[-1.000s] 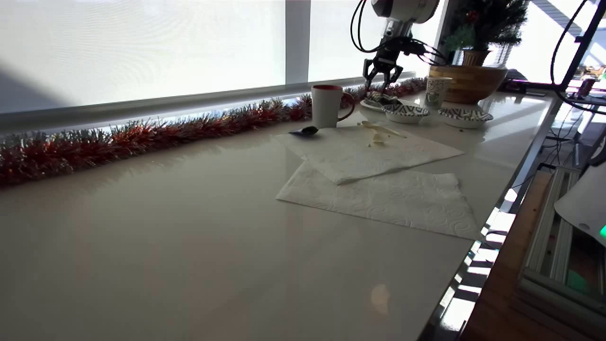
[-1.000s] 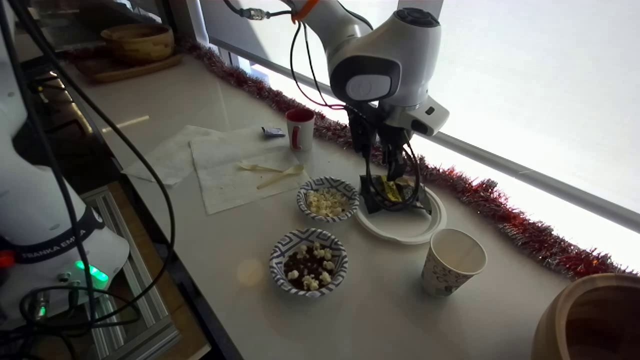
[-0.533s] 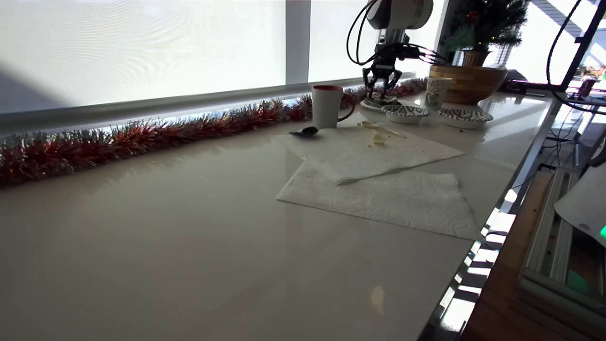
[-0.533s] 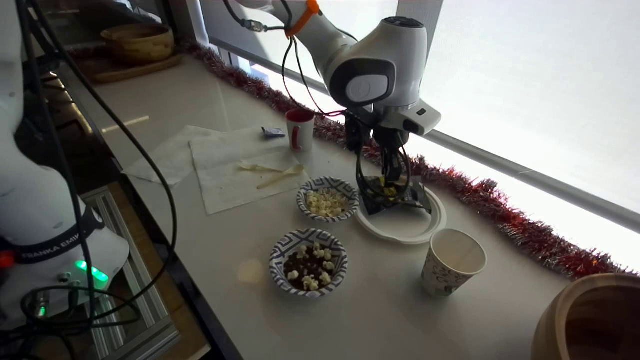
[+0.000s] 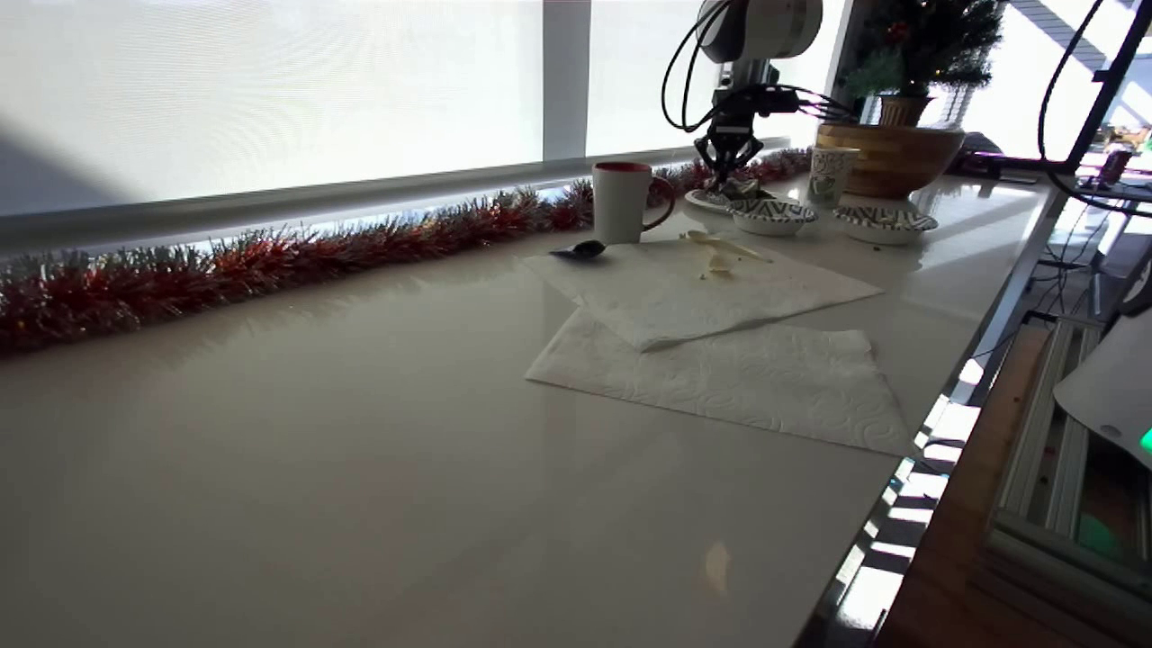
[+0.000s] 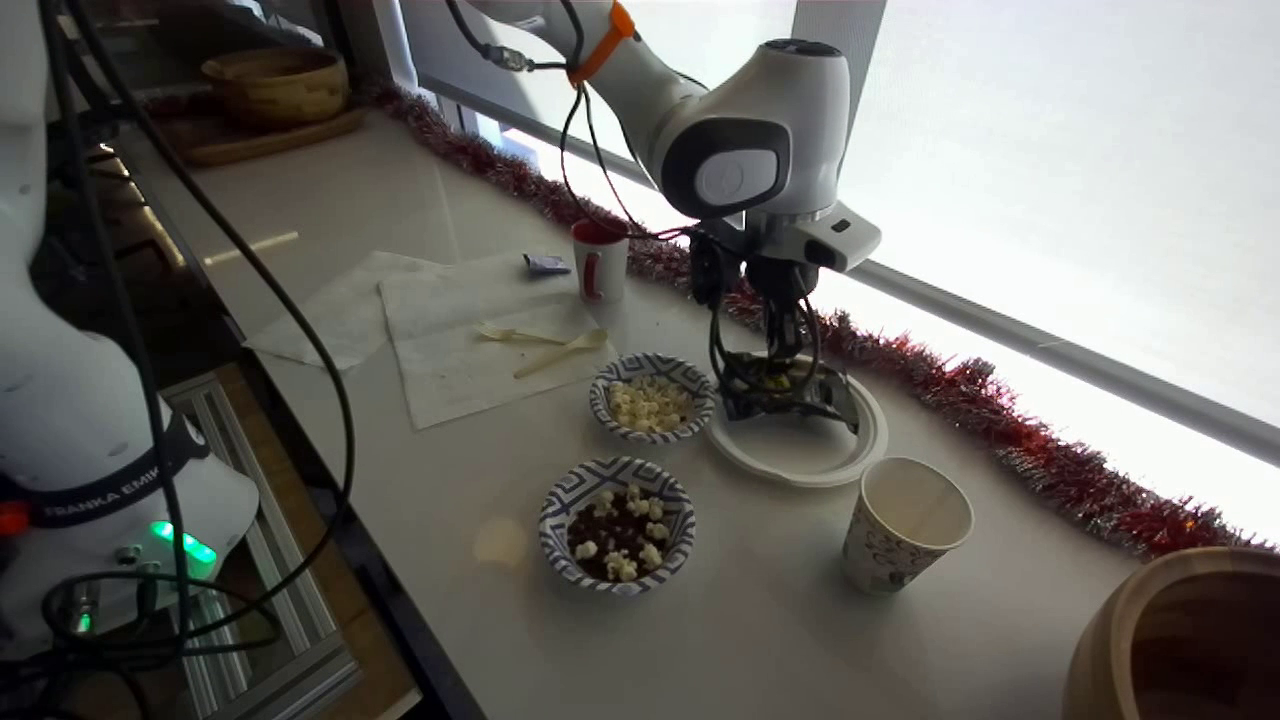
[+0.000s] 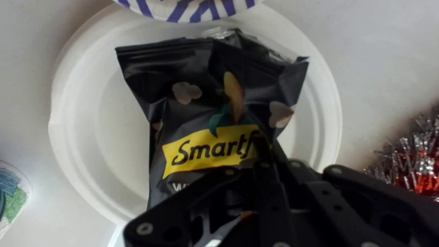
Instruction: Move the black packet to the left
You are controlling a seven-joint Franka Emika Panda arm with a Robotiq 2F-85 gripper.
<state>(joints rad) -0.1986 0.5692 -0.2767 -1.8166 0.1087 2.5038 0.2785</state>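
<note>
Wrist view, your gripper [image 7: 265, 151] pinches the black packet [image 7: 202, 116], jaws drawn narrow, packet lies on the white plate [image 7: 116, 140], blue-patterned bowl [image 7: 195, 10] overlaps the plate's rim in your line of sight, red-and-silver tinsel [image 7: 420, 161] runs farther off.

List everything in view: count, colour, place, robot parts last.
Glossy tabletop: one, white, beneath items
Window shades: at least two, white, beside tabletop
Tinsel garland: one, silvery red, below shades
Round shallow plate: one, white, on tabletop
Crinkled foil packet: one, black, on plate
Patterned popcorn bowls: two, white and blue, near plate
Printed paper cup: one, white, near plate
Handled mug: one, white, red inside, near garland
Paper towels: two, white, overlapping on tabletop
Fork and spoon: one each, cream, on towel
Small unidentified item: one, dark, near mug
Wooden bowls: two, brown, near cup and on wooden tray
Small potted tree: one, green, by a bowl
Jointed arm: one, white, over plate
Gripper: one, black, closed on packet
</note>
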